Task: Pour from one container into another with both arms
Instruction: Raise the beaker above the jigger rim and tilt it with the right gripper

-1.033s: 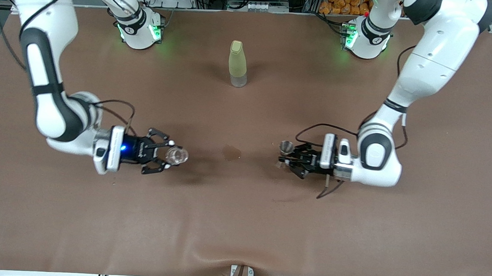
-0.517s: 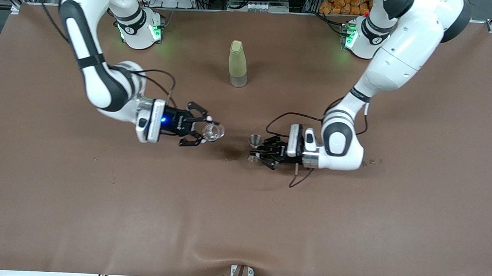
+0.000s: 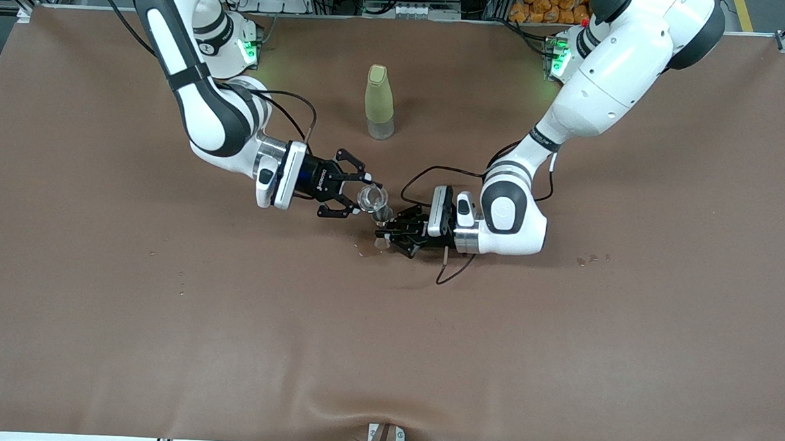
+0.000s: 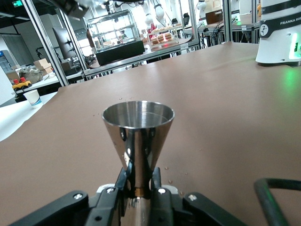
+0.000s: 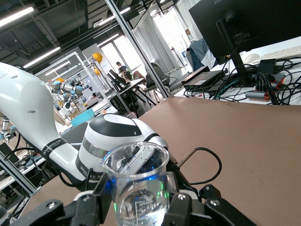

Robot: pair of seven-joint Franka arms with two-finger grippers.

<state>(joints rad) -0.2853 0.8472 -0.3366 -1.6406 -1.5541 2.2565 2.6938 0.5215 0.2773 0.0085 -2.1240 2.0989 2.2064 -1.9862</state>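
A: Two white robot arms met over the middle of the brown table. What did each hold?

B: The right gripper had its jaws pinched on a clear glass beaker, tipped to one side. The left gripper had its jaws pinched on the waist of a steel measuring cup, upright, just beside the beaker.

A: Anything else?

B: A yellow-green bottle stood farther from the front camera, between the arms' bases.
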